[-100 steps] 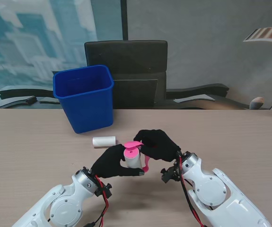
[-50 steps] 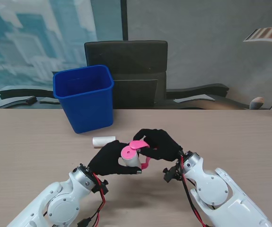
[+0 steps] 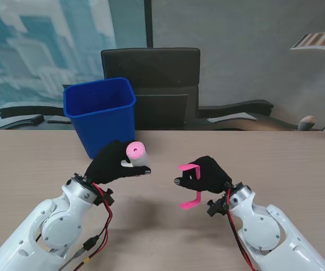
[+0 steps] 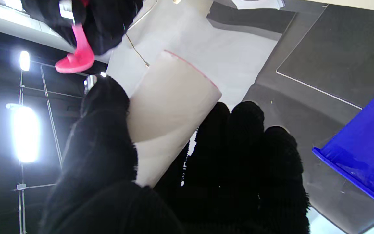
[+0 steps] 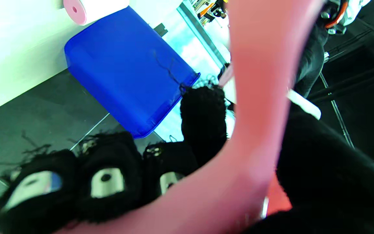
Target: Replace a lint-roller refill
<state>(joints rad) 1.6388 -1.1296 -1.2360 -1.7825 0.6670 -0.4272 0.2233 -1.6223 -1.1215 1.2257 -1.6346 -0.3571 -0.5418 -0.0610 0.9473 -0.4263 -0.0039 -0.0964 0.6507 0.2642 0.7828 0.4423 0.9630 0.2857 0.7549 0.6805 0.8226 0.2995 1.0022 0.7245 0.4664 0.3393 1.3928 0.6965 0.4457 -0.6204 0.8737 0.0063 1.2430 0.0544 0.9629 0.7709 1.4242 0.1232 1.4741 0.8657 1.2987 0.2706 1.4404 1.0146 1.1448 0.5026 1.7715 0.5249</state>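
Handle (image 3: 189, 187) sits lower centre-right of the stand frame, pink, gripped in my right hand (image 3: 206, 175) and lifted off the table (image 3: 275, 164). Left of it, well apart, my left hand (image 3: 110, 162) is closed around the roll (image 3: 137, 154), thumb on one side and fingers on the other, pink end facing up. Beyond that, upper left, stands the blue bin (image 3: 101, 116). A spare refill lies on the table, mostly hidden by my left hand in the stand view. Risks I judge: the roll is pinched near one end, so it could pivot out and miss the bin; the handle's thin frame could twist in my grip.
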